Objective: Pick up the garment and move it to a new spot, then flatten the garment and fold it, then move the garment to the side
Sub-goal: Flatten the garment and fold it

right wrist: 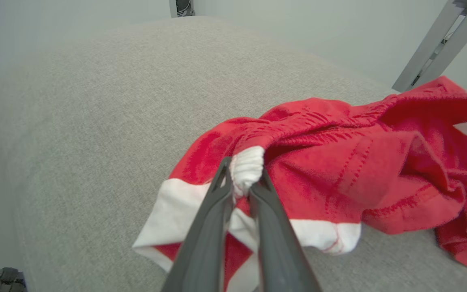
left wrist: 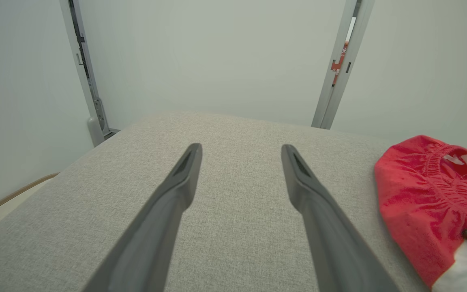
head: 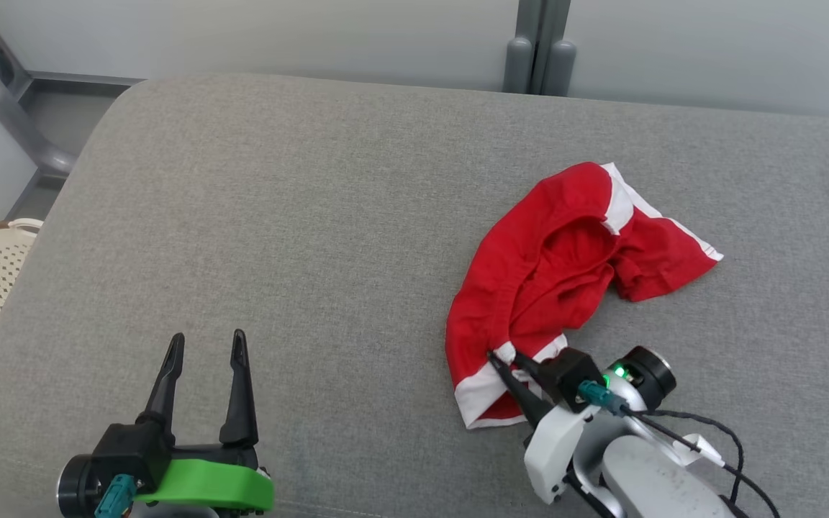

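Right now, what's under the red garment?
The red garment lies crumpled on the grey cushion; the patch directly beneath is covered, so nothing else can be confirmed there.

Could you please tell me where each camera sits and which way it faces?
Head view: on the head, looking forward and down at the grey cushion; left gripper lower left, right gripper and pale forearm lower right.
Left wrist view: on the left wrist, looking along its open jaws across the cushion to the wall.
Right wrist view: on the right wrist, looking along jaws shut on the white band of the red garment.
Shared: all three show the garment on the cushion.
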